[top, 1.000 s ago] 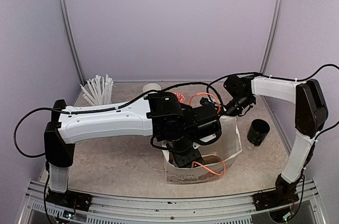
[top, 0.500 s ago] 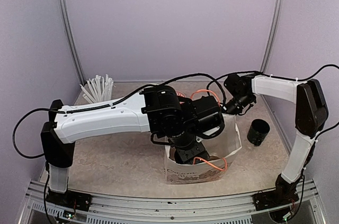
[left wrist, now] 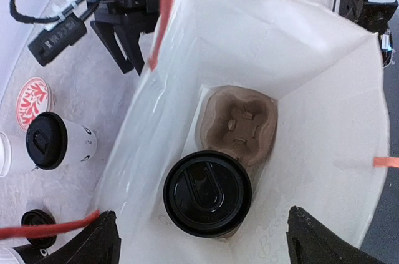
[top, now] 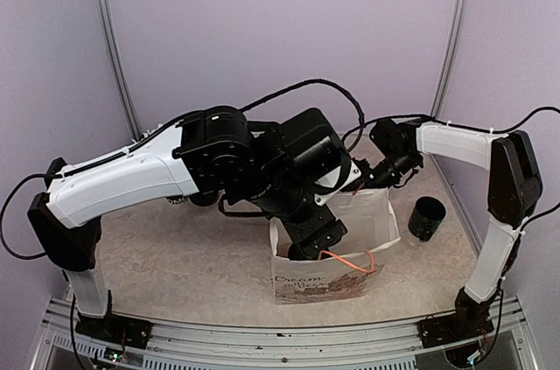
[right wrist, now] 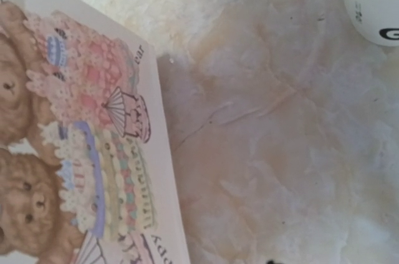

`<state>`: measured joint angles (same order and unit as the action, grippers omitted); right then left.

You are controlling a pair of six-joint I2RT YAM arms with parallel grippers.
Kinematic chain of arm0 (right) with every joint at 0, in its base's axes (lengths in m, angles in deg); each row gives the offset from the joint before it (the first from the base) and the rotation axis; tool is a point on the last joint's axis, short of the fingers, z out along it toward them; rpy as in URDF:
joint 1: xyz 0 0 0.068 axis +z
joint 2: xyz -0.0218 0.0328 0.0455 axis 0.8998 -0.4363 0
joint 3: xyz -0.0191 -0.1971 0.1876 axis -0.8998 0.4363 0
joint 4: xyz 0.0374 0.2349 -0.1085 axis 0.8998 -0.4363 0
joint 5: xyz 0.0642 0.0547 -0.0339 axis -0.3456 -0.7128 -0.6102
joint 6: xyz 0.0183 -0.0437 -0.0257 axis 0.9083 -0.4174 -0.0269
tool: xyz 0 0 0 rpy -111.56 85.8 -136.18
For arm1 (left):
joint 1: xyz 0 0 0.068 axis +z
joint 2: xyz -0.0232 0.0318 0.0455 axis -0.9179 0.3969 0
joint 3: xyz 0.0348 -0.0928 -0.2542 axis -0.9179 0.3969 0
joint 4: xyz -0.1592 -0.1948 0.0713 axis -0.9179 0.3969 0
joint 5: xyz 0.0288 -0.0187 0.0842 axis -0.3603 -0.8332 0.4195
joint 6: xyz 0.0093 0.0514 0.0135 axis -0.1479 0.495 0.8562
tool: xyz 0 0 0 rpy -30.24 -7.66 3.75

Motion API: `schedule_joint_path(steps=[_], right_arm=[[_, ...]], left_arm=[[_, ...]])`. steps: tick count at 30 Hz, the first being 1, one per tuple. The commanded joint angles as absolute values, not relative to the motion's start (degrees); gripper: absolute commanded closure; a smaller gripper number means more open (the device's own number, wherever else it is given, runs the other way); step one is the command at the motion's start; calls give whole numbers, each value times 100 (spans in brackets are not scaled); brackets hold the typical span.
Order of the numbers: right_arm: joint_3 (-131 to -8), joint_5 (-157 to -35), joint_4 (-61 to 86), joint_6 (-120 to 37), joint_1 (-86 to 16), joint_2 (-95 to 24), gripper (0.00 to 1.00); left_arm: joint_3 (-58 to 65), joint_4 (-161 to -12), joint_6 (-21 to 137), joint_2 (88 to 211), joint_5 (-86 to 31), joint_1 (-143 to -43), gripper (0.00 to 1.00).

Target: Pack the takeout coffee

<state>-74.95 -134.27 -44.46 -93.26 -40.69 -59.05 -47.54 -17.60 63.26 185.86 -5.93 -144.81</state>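
Observation:
One takeout coffee [left wrist: 207, 193], a cup with a black lid, stands inside the white paper bag [left wrist: 312, 89] in a brown cardboard carrier [left wrist: 243, 120]. My left gripper [left wrist: 207, 245] hangs above it, open wide, both fingers clear of the lid. In the top view the left gripper [top: 311, 246] is at the bag's [top: 324, 287] mouth. A second takeout coffee [left wrist: 56, 142] stands on the table outside the bag. My right gripper [left wrist: 124, 55] is by the bag's rim and its orange handle [left wrist: 163, 14], fingers apart with nothing between them. It sits at the bag's far rim [top: 378, 179].
A black cylindrical pot [top: 427, 218] stands right of the bag. A red-patterned round lid [left wrist: 32, 102] and a loose black lid [left wrist: 37, 220] lie near the outside cup. The right wrist view shows the bag's printed side [right wrist: 75, 151] and a white cup's base [right wrist: 374, 2].
My left arm has lifted, drawing its gripper up from deep in the bag to the bag's mouth. The right arm has stayed in place.

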Motion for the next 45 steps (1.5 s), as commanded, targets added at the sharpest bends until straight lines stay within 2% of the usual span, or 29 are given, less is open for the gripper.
schedule_joint_path(steps=[1,11,15,18,21,27,31,39,42,45], right_arm=[[-7696,-13404,-4612,-9235,-4127,-5740,56],[-8071,-13383,-4722,-8934,-4230,-5113,55],[-8271,-13570,-4660,-8707,-4397,-4678,54],[-8319,-13678,-4511,-8500,-4477,-4241,51],[-8379,-13970,-4537,-8477,-4478,-3903,49],[-8369,-14607,-5400,-9401,-4332,-3586,40],[-8284,-14184,-5620,-9463,-3863,-3525,39],[-8255,-13421,-5272,-9148,-3154,-3692,40],[-8247,-13163,-5181,-9043,-3088,-3848,44],[-8295,-13135,-5233,-9062,-3074,-3991,54]], left_arm=[[-4856,-2095,6464,18194,-661,-14484,11],[-4931,-2594,6602,17530,-519,-14475,14],[-4841,-2704,6572,17291,-101,-14467,14],[-4521,-2954,6503,17061,477,-14394,10],[-3961,-3362,6463,16811,861,-14257,1],[-3332,-4024,6131,16426,1339,-13753,1],[-3099,-4210,5939,16230,1407,-13561,1],[-2638,-4509,5739,15878,1526,-13439,1],[-2554,-4537,5722,15805,1514,-13424,1],[-2518,-4517,5718,15806,1530,-13395,1]])
